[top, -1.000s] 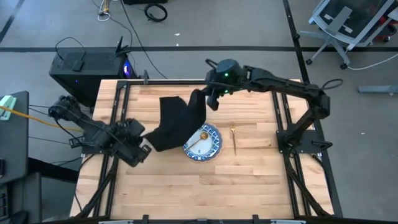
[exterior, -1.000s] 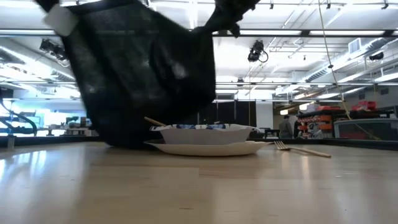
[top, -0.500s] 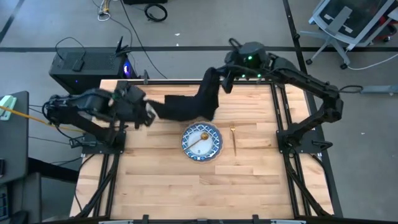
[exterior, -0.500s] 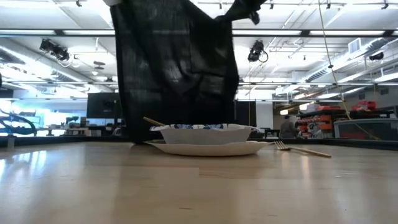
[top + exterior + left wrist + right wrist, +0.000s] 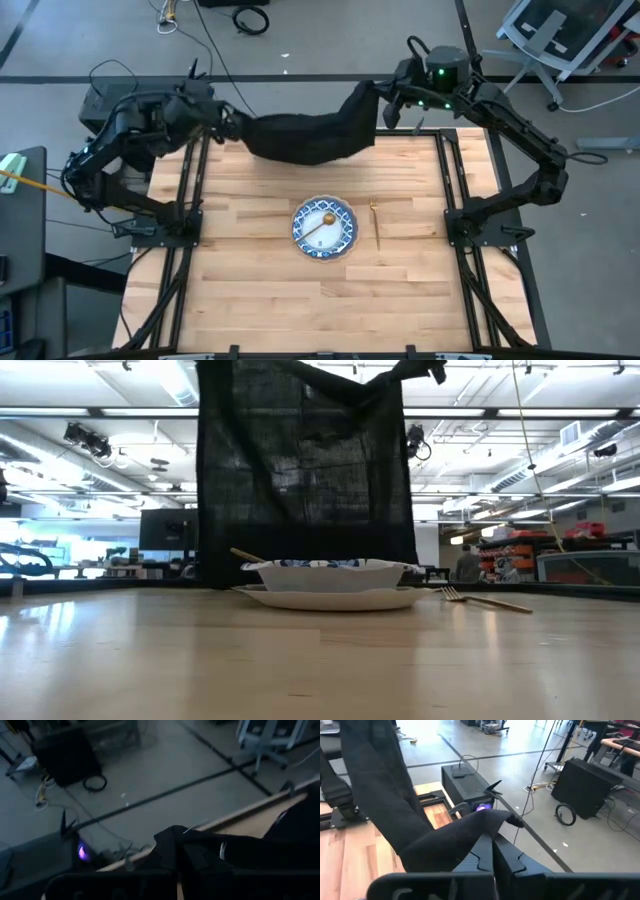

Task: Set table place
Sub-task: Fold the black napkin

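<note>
While both grippers, left (image 5: 222, 125) and right (image 5: 385, 103), clench a napkin (image 5: 305, 137) corner each, it hangs spread above the counter's (image 5: 400, 290) far edge, probably for flattening, behind the plate (image 5: 324, 226).

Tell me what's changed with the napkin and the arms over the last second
Both arms swung toward the table's far edge, lifting and stretching the black napkin between them. The left gripper, earlier low by the plate, now holds one end at the far left; the right gripper holds the other, farther right. The napkin no longer overlaps the plate. Plate, patterned dish, spoon and fork stayed put.
</note>
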`<act>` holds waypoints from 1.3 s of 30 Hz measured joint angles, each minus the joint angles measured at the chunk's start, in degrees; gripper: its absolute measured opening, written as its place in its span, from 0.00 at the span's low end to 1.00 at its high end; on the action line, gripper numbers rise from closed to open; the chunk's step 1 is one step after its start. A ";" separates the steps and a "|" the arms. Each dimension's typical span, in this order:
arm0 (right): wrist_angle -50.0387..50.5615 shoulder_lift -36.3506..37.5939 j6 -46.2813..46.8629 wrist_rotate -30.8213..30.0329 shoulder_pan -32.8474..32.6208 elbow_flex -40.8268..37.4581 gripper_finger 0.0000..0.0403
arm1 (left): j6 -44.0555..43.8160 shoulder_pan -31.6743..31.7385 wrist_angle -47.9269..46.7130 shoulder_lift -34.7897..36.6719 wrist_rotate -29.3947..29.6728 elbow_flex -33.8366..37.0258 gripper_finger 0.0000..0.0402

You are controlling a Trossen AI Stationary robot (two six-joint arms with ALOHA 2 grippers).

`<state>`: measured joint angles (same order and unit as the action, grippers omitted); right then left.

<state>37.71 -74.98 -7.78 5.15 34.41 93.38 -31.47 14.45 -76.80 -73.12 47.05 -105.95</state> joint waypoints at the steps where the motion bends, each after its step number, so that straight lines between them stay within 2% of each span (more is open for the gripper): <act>1: 0.02 0.04 -0.37 0.26 0.36 0.00 0.00 | 1.66 0.82 2.38 0.02 -0.44 0.13 0.01; 6: -0.01 0.03 -1.48 0.05 0.95 0.00 0.00 | 6.40 4.33 5.99 -0.94 -2.19 0.42 0.01; 12: -0.85 -0.94 -2.16 -2.59 3.01 0.00 0.00 | 12.04 11.58 8.23 -3.39 -3.31 0.45 0.01; 18: -4.49 -3.92 -3.30 -2.43 5.62 0.00 0.00 | 22.60 18.45 18.05 -7.78 -6.69 0.50 0.01; 21: -6.49 -3.70 -3.45 -2.65 6.78 0.00 0.00 | 25.70 19.62 22.24 -8.74 -8.07 -1.59 0.01; 26: -7.10 -0.43 -5.57 -2.55 7.22 0.02 0.00 | 30.17 19.79 22.79 -9.03 -8.26 -8.21 0.01; 32: -3.79 2.88 -5.91 -2.56 5.81 0.07 0.00 | 27.62 16.77 11.86 -8.96 -8.33 -14.47 0.01; 39: 9.96 2.76 -5.24 -2.58 1.97 -0.92 0.00 | 17.12 10.45 -7.52 -9.00 -8.45 -12.24 0.01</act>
<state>47.67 -72.22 -13.02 2.57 36.37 92.46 -14.35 24.91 -84.32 -82.13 38.60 -118.19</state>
